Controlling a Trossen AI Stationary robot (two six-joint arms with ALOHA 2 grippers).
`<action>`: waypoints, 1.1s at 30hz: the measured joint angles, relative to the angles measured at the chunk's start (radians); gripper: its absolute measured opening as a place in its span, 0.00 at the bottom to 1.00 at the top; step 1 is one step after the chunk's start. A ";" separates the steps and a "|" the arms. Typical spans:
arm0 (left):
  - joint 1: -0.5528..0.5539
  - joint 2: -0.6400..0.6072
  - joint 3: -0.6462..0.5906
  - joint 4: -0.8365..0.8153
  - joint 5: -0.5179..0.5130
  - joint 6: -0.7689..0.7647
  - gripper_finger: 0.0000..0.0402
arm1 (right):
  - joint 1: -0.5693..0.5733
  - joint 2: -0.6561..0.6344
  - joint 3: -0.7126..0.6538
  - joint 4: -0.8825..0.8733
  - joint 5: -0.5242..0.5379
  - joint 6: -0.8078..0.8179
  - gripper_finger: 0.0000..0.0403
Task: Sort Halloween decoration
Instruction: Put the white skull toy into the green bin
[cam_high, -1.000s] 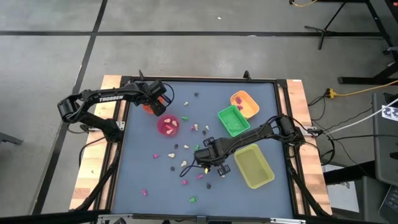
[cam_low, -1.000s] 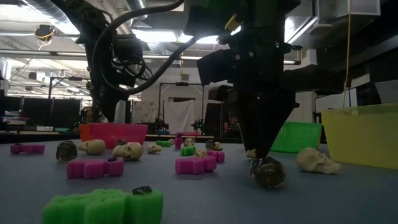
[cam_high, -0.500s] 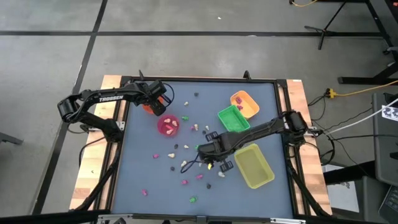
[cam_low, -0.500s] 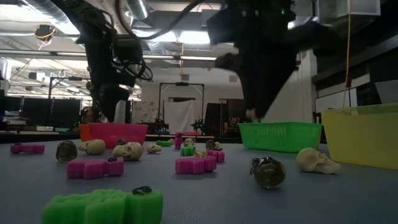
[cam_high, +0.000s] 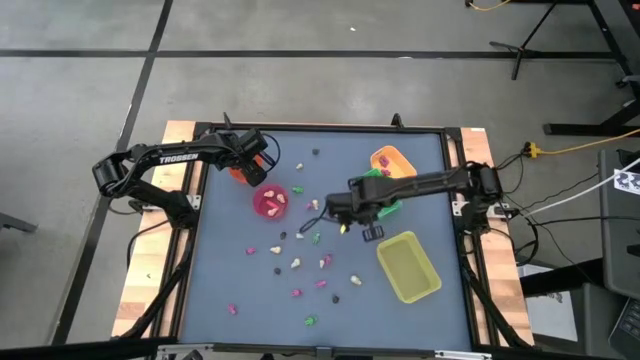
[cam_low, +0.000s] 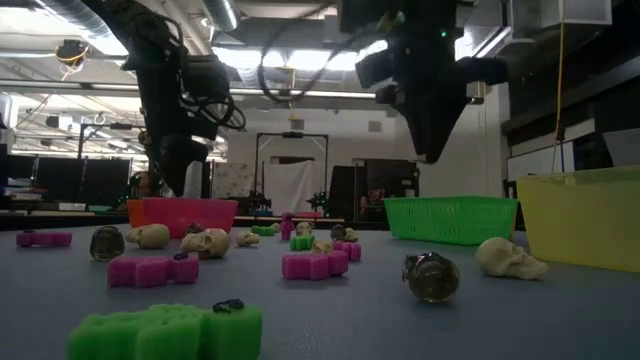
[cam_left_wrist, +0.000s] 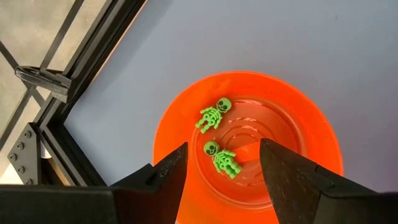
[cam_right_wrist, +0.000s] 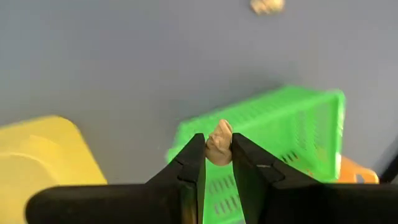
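Your right pincer (cam_right_wrist: 217, 163) is pinching a cream skull (cam_right_wrist: 219, 142) above the bench, near the green tray (cam_right_wrist: 292, 134). Left pincer (cam_left_wrist: 224, 163) hangs spread over the orange cup (cam_left_wrist: 298, 134) holding two green skeletons (cam_left_wrist: 213, 116).

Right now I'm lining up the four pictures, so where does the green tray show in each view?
High view: the green tray lies right of centre, mostly hidden beneath the right arm, between the orange tray and the yellow tray.
Low view: right of centre, at the table's far side.
Left wrist view: not in it.
Right wrist view: beyond the right claw, which grips a cream skull.
Shared landmark: the yellow tray.
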 joint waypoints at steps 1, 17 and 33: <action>0.000 0.000 0.000 0.000 0.000 0.000 0.46 | -0.016 0.000 0.000 -0.008 0.009 0.000 0.16; 0.000 0.000 0.000 0.000 0.000 0.000 0.46 | -0.222 0.004 -0.001 -0.024 0.019 -0.002 0.16; 0.000 0.000 0.000 0.000 0.000 -0.001 0.46 | -0.272 0.005 -0.001 -0.023 -0.059 -0.002 0.16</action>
